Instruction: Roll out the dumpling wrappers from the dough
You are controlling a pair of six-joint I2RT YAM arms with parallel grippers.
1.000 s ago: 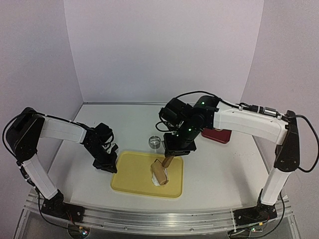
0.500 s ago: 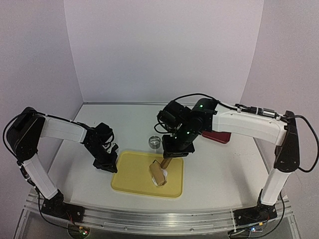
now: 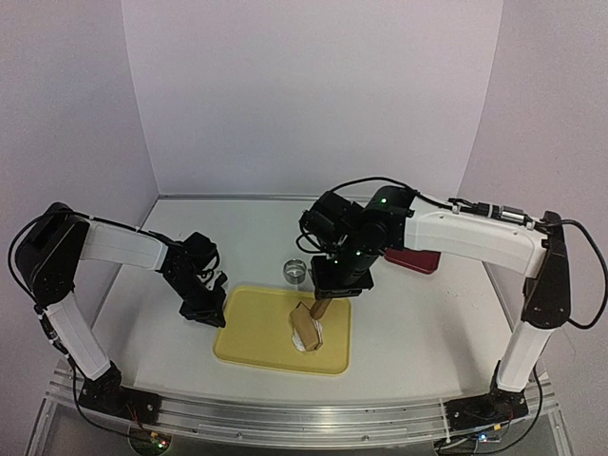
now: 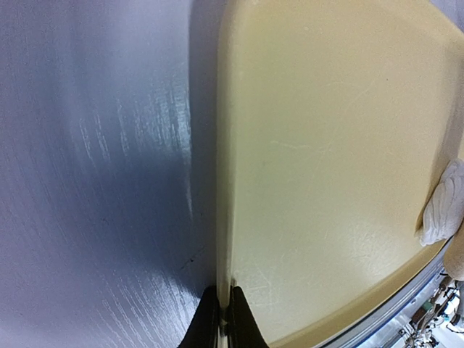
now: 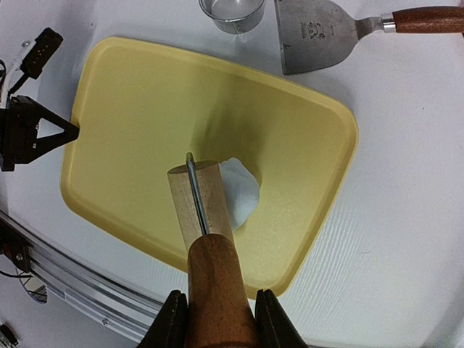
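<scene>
Table (image 3: 427, 332): white top, with pale lilac walls (image 3: 313, 95) closing it in on three sides.
Right gripper (image 5: 221, 319): jaws clamped on either side of the brown wooden handle of a rolling pin (image 5: 203, 206), the handle filling the gap between them.
Rolling pin: tilted down and away from the wrist; its short pale roller, crossed lengthwise by a thin metal rod, rests on the dough (image 5: 243, 190).
Dough: a small white lump, half hidden under the roller and bulging out on its right side; it sits on the tray (image 5: 138, 109), right of centre and toward the near edge.
Left gripper (image 4: 223, 325): jaws closed together, tips meeting right at the tray's left rim; whether they pinch the rim itself I cannot tell.
Tray: pale yellow, rounded corners, flat on the table between the two arms.
Ring cutter (image 5: 232, 11): small steel ring standing on the table just beyond the tray's far edge.
Scraper (image 5: 312, 32): steel blade with a reddish wooden handle, lying flat beside the ring cutter, off the tray.
</scene>
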